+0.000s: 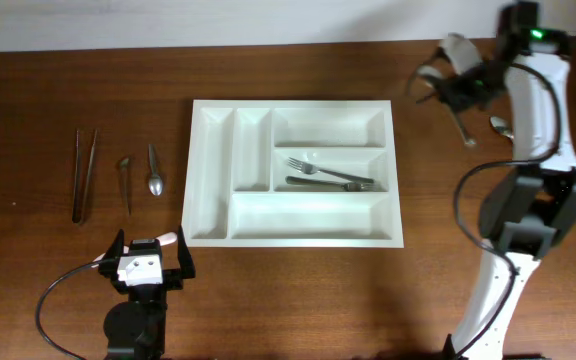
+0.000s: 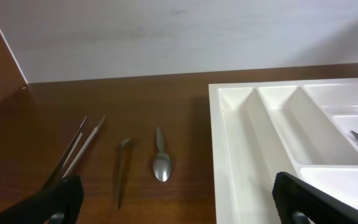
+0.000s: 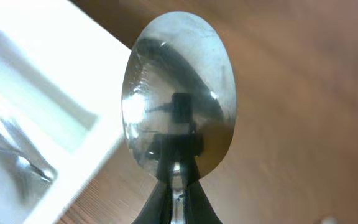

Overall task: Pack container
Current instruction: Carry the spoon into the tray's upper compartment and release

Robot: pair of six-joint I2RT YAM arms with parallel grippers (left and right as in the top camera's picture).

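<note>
The right fingers [image 3: 154, 208] are clamped on the neck of a spoon [image 3: 179, 106], held in the air just off the far right corner of the tray [image 1: 200, 170], bowl toward the wrist camera. The left fingers [image 2: 55, 199] stand wide apart and empty, by the tray's near left corner. The white tray lies mid-bench [image 1: 58, 80] with forks [image 1: 328, 177] in its middle long compartment. Left of it lie tongs [image 1: 83, 175], a thin utensil [image 1: 125, 182] and a teaspoon [image 1: 154, 175].
</note>
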